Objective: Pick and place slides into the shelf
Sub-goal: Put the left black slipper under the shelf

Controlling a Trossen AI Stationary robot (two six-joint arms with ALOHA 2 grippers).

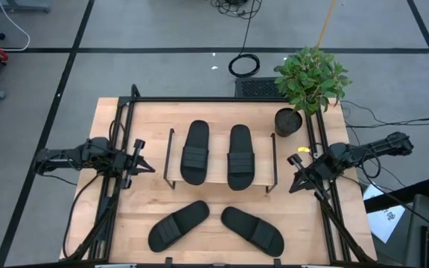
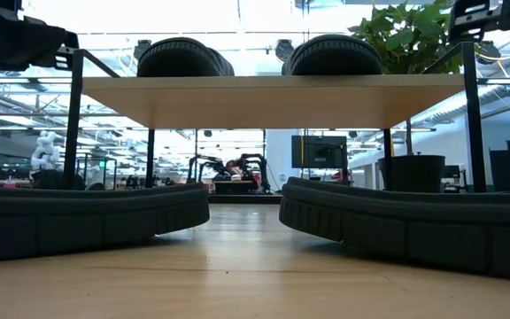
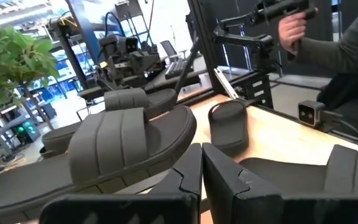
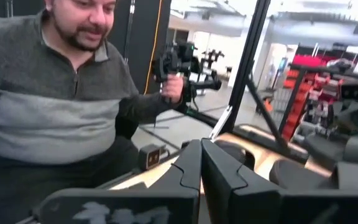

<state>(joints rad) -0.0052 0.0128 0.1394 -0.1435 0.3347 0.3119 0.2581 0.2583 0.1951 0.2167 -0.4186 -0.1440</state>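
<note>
A: Where are the slides seen?

B: Two slides are laid side by side on the light plank top of the shelf (image 1: 259, 179), toes pointed toward the near edge: the left shelf slide (image 1: 195, 152) and the right shelf slide (image 1: 240, 155). Two more are left on the wooden surface (image 1: 147, 205) in front of the shelf, the front left slide (image 1: 179, 225) and the front right slide (image 1: 252, 230), angled so that their inner ends are brought near each other.

A: And the arms?

B: The left pincer (image 1: 141, 165) is held at the left of the shelf, just outside its wire side frame, with its fingers pressed together and nothing between them. The right pincer (image 1: 298, 181) is held at the shelf's right side, likewise closed on nothing. Neither slide pair is touched.

A: What else is noted?

B: A potted plant (image 1: 309, 82) is stood at the far right corner of the surface. In the right wrist view, a person in a grey sweater (image 4: 48, 106) is seated beyond the surface, with a hand (image 4: 174, 87) wrapped around a dark handle.
</note>
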